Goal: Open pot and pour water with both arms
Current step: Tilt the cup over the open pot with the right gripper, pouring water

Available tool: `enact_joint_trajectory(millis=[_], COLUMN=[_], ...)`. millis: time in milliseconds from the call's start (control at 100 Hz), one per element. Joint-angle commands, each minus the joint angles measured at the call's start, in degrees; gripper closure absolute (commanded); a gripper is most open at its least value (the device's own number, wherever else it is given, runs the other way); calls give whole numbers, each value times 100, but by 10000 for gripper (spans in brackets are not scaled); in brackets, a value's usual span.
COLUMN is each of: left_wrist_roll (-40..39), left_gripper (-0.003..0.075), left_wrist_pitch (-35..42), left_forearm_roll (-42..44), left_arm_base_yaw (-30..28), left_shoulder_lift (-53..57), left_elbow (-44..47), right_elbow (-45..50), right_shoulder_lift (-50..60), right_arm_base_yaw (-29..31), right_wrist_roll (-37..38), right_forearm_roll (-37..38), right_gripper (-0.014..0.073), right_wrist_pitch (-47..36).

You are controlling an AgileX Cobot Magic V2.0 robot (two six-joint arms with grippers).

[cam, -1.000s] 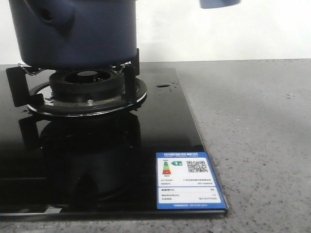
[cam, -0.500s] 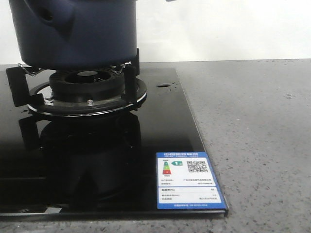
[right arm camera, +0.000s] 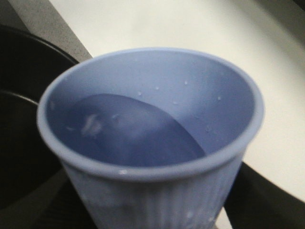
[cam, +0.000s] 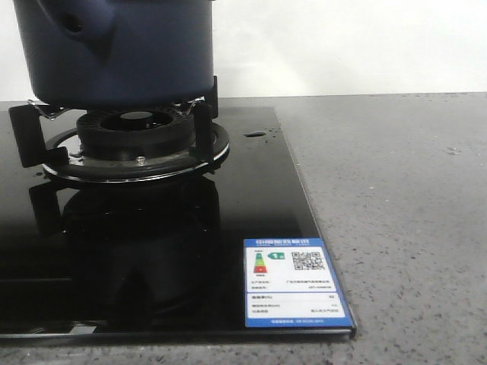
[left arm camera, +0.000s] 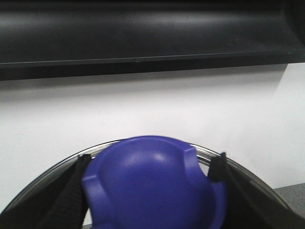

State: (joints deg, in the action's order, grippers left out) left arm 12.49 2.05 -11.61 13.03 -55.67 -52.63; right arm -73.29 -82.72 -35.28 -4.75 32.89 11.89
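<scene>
The dark navy pot [cam: 122,53] stands on the gas burner [cam: 137,141] at the far left in the front view; its top is cut off by the frame. In the left wrist view my left gripper [left arm camera: 150,167] is shut on the lid's blue knob [left arm camera: 152,186], with the lid's metal rim [left arm camera: 57,167] behind it, held up against a white wall. In the right wrist view my right gripper [right arm camera: 152,212] is shut on a light-blue ribbed cup [right arm camera: 152,191] holding water [right arm camera: 128,133]. A dark rounded rim [right arm camera: 24,100] shows beside the cup. Neither gripper shows in the front view.
The burner sits in a black glass hob [cam: 259,205] with a blue-and-white energy label [cam: 295,281] at its front right corner. Grey speckled countertop [cam: 403,213] lies to the right. A white wall runs behind.
In the front view, the bottom of the light-blue cup at the top right edge has risen out of the frame. The pot has not moved.
</scene>
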Motion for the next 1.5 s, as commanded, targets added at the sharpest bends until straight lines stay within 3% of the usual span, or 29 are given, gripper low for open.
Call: enact_joint_trajectory(millis=[0, 340, 1030, 1180, 1490], left_wrist_roll=[0, 0, 0, 0, 0], left_gripper=[360, 360, 360, 360, 360], left_wrist_pitch=[672, 672, 672, 672, 662], left_forearm_roll=[5, 5, 5, 5, 5], left_arm_base_yaw=[-19, -19, -19, -19, -19], left_shoulder_lift=[133, 133, 133, 133, 133], left_elbow=[-222, -222, -222, -222, -222], right_elbow=[-323, -395, -670, -730, -730], right_shoulder_lift=[139, -127, -274, -355, -403], right_arm_base_yaw=[-127, -373, -373, -373, -373], right_wrist_roll=[-24, -24, -24, -24, -24], right_forearm_roll=[557, 2029, 2950, 3659, 4157], right_gripper=[223, 223, 223, 223, 223], right_wrist_pitch=[-304, 123, 410, 372, 278])
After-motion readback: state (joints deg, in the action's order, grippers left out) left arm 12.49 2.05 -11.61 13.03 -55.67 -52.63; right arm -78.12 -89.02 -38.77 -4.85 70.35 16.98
